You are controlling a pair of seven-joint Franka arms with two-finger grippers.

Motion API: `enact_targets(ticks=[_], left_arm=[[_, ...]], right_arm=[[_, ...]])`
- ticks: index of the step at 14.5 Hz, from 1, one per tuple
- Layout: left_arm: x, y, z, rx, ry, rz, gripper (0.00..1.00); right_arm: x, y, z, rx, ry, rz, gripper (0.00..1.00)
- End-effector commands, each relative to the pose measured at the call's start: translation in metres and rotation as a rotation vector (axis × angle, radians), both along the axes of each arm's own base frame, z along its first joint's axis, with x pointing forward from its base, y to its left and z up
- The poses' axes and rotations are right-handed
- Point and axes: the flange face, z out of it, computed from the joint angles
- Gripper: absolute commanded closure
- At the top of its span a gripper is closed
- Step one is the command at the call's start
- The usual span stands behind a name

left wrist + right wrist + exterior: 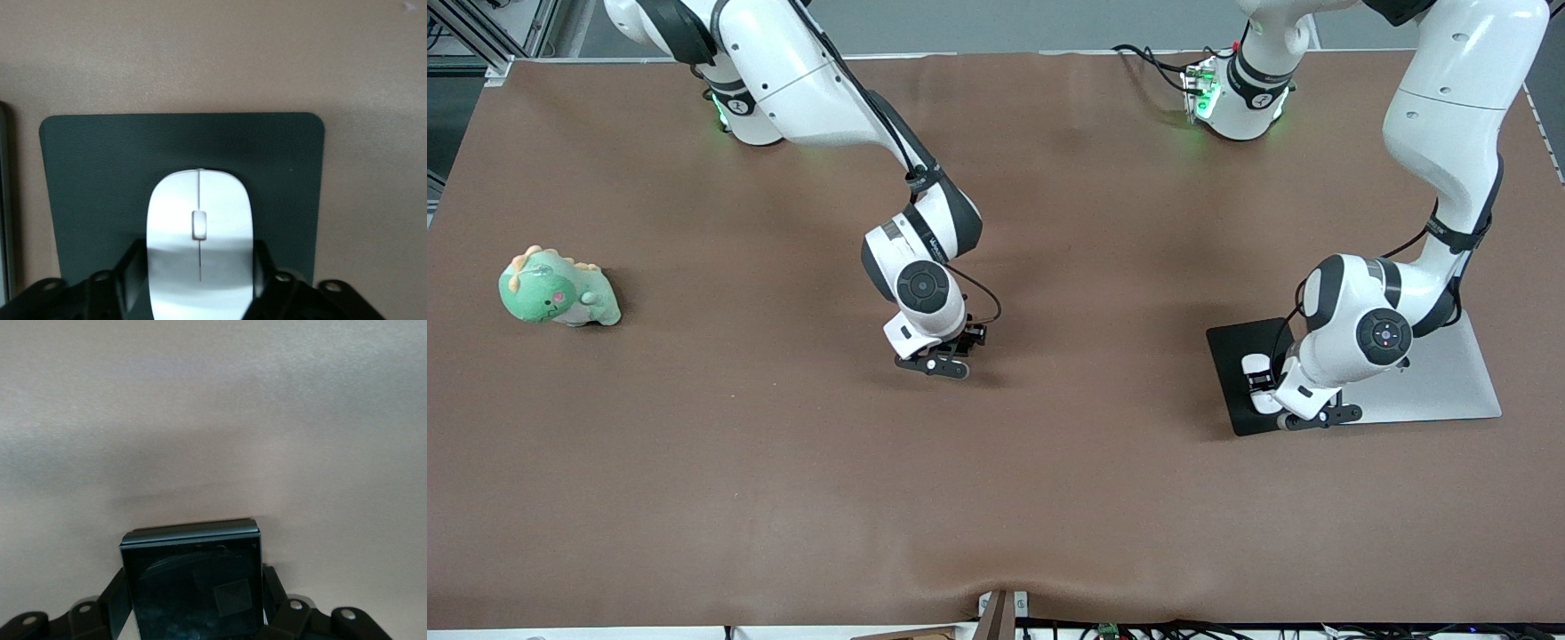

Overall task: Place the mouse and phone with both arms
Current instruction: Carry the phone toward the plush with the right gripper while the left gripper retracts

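Because the phone (193, 587) is stiff, slick glass, the right gripper (934, 363) clamps its side edges low over the mid-table (694, 462). The left gripper (1316, 416) straddles the light, smooth mouse (200, 233) on the pad (87, 173); whether it clamps, I cannot tell.

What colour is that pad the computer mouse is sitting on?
The mouse pad under the white mouse is dark grey-green, almost black; the left wrist view shows it best.

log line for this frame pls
left gripper: around mouse on dark pad | right gripper: shut on phone, mid-table | green plush toy: right arm's end
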Motion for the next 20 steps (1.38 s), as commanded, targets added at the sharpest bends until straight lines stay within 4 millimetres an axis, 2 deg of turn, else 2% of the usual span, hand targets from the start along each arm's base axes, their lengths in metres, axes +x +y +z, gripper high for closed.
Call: enact_targets(ticks=[1,3,4,6,7,9,11,14,18,20], left_arm=[[0.005,-0.001,0.008,0.015,-0.028,-0.025,0.00],[0.010,-0.009,0.032,0.018,-0.059,-0.031,0.00],[0.011,-0.010,0.047,0.024,-0.065,-0.033,0.00],[0.016,-0.016,0.082,0.038,-0.070,-0.045,0.00],[0.020,-0.017,0.102,0.046,-0.068,-0.050,0.00],[0.026,-0.018,0.138,0.061,-0.065,-0.058,0.00],[0.030,-0.019,0.172,0.071,-0.082,-0.075,0.00],[0.030,-0.020,0.232,0.087,-0.129,-0.101,0.00],[0.013,-0.023,0.307,0.113,-0.079,-0.095,0.00],[0.001,-0.026,0.340,0.127,-0.074,-0.095,0.00]], right_arm=[[0.013,-0.015,0.016,-0.009,0.029,-0.010,1.00],[0.027,-0.039,0.024,-0.006,0.039,-0.025,1.00],[0.028,-0.049,0.026,-0.013,0.067,-0.005,1.00],[0.033,-0.085,0.034,-0.020,0.089,-0.040,1.00],[0.030,-0.097,0.041,-0.016,0.093,-0.032,1.00],[0.033,-0.138,0.056,0.006,0.101,0.007,1.00],[0.027,-0.160,0.063,0.003,0.108,0.006,1.00],[0.035,-0.223,0.059,-0.007,0.093,0.083,1.00],[0.024,-0.293,0.051,0.020,0.050,0.128,1.00],[0.019,-0.311,0.049,0.029,0.048,0.153,1.00]])
